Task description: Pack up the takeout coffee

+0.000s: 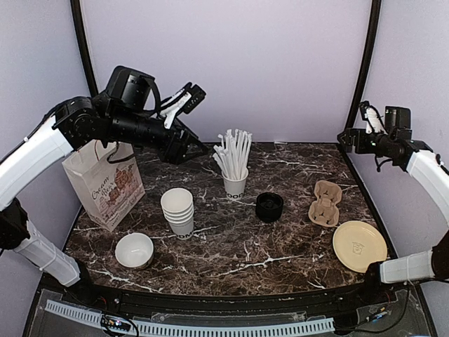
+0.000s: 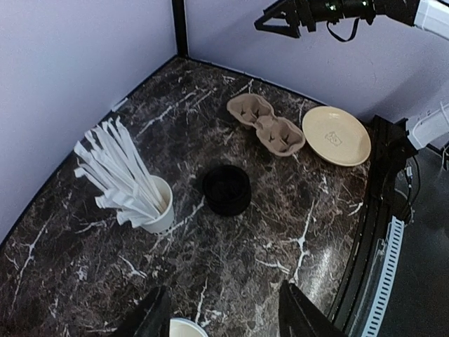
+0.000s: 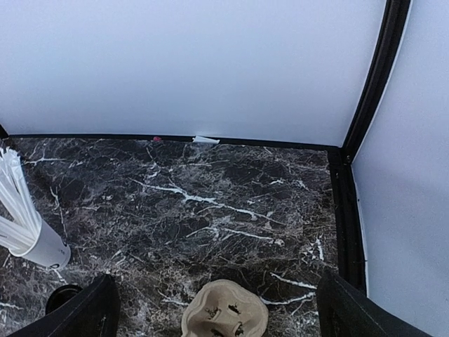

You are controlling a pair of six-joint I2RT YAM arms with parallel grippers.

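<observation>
A stack of white paper cups [image 1: 178, 210] with dark lettering stands left of centre, without lids. A stack of round black lids [image 1: 269, 206] lies apart at centre; it also shows in the left wrist view [image 2: 226, 189]. My left gripper [image 1: 191, 149] hangs high above the back left of the table, open and empty [image 2: 224, 319]; a white cup rim [image 2: 186, 328] shows far below between its fingers. My right gripper [image 1: 345, 138] is raised at the back right, open and empty [image 3: 221, 316], above the cardboard cup carrier [image 3: 224, 312].
A cup of white straws [image 1: 235, 184] stands behind centre. A printed paper bag [image 1: 105, 184] stands at the left. A low white bowl [image 1: 134, 250] sits front left. The cardboard carrier [image 1: 325, 202] and a beige plate [image 1: 359, 245] lie at the right.
</observation>
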